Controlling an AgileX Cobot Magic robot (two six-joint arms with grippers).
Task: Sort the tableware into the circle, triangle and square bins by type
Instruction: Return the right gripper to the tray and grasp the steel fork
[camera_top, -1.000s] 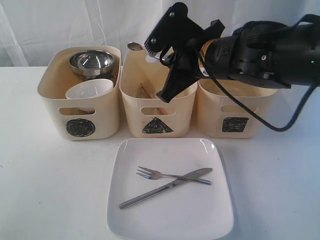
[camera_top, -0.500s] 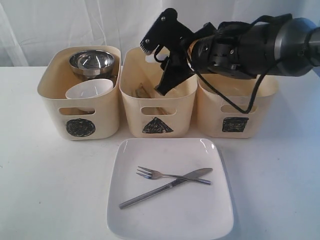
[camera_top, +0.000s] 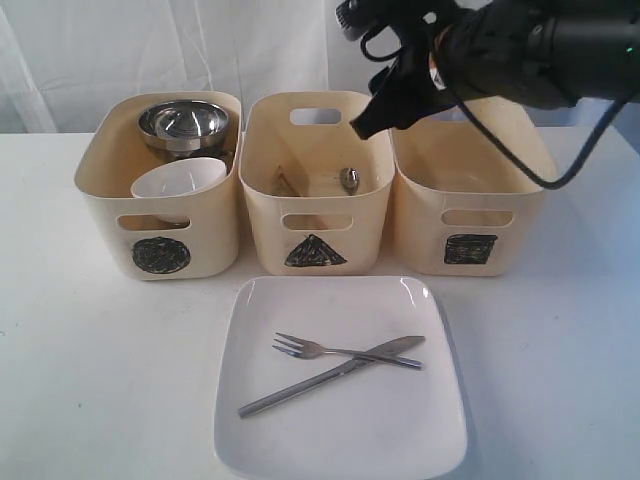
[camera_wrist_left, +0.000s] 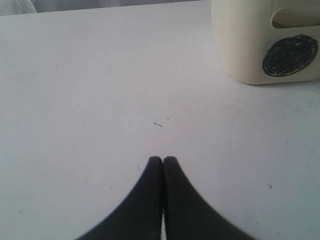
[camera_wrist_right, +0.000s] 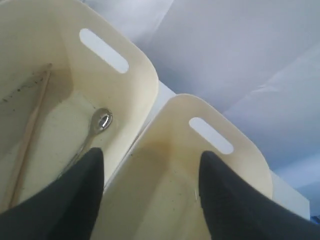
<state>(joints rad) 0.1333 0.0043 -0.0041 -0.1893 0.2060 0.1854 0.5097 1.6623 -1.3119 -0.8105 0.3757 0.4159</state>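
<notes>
overhead, the right arm (camera_top: 520, 45) slants in, right pincer (camera_wrist_right: 150, 152) spread wide and empty above the cream plastic triangle bin (camera_top: 262, 215) and square bin (camera_top: 420, 230). a shiny steel spoon (camera_top: 349, 179) lies in the triangle bin (beside a wooden chopstick (camera_wrist_right: 31, 132)); the left pincer (camera_wrist_left: 162, 159) hangs pinched shut over the tabletop (camera_wrist_left: 100, 90).

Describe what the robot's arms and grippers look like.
The right arm is a bulky black cylinder with a small orange band and a black cable looping below it. The right gripper has broad black fingers with a finely textured surface. The left gripper has smooth black fingers tapering to rounded tips.
</notes>
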